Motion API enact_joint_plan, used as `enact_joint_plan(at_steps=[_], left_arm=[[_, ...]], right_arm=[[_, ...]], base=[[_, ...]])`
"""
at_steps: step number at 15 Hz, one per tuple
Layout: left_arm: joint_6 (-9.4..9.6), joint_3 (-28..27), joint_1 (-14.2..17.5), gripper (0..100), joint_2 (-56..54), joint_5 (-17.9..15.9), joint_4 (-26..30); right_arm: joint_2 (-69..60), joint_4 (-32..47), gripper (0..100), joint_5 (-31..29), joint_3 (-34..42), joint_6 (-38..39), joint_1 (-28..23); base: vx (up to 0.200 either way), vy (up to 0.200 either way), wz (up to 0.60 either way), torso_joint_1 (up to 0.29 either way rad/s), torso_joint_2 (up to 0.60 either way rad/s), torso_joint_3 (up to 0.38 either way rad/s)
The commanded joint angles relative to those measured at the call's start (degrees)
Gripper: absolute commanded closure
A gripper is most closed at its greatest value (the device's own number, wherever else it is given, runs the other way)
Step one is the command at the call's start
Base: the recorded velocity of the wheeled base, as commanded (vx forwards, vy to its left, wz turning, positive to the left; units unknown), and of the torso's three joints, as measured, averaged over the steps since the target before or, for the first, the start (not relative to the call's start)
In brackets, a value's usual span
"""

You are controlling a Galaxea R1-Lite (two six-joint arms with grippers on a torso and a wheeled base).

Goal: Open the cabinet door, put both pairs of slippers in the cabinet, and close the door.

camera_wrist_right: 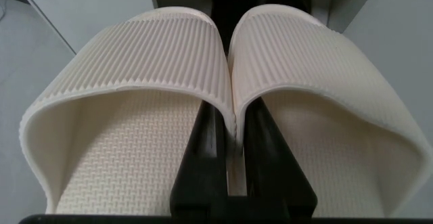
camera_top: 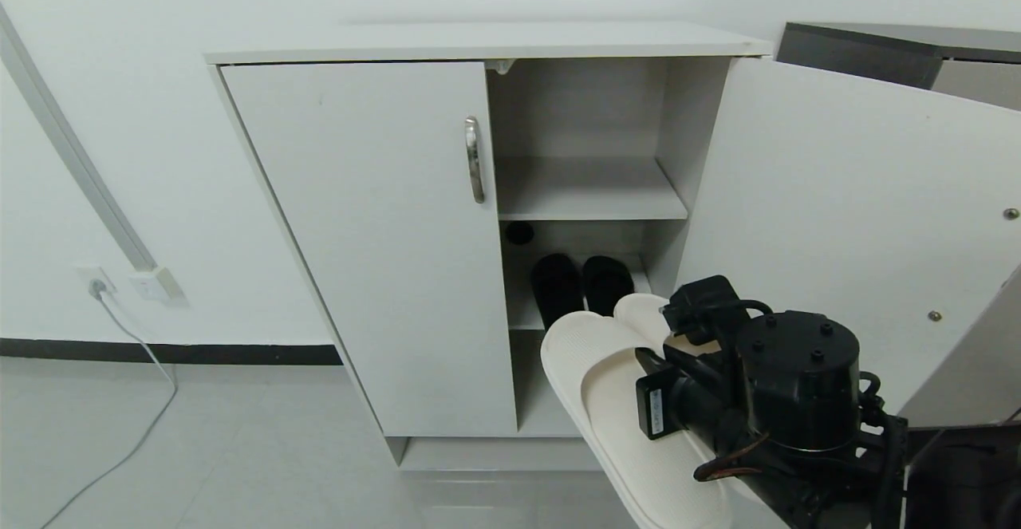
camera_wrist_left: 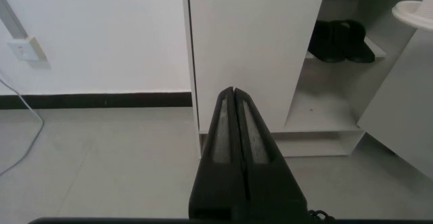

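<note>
A: Room?
B: White panel cabinet: rt door swung wide, lt door closed. Black slipper pair on middle shelf.
A: Hands?
B: Rt hand pinches cream ribbed slipper pair before the opening. Lt hand pressed together.

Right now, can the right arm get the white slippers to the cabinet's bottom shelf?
Probably yes: the right door is swung wide, and the bottom shelf lies bare just beyond the white slippers in the right gripper.
</note>
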Motion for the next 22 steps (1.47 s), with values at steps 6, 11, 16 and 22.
enact_joint_plan(at_steps=[6,11,16,22], left_arm=[[0.00,0.0,0.0,100,0.1,0.0,0.0],[0.00,0.0,0.0,100,0.1,0.0,0.1],[0.00,0.0,-0.1,100,0.1,0.0,0.0],[0.09,0.0,-0.1,100,0.1,0.0,0.1]], right_arm=[[6.7,8.5,100,-11.3,-13.7,-0.9,4.2],[9.3,27.5,100,-20.0,-36.5,5.9,5.9],[9.1,27.5,100,-22.3,-39.5,2.9,5.4],[9.0,27.4,100,-22.3,-39.7,2.0,4.6]], base=[[0.000,0.000,0.00,0.000,0.00,0.000],[0.000,0.000,0.00,0.000,0.00,0.000],[0.000,0.000,0.00,0.000,0.00,0.000],[0.067,0.000,0.00,0.001,0.00,0.001]])
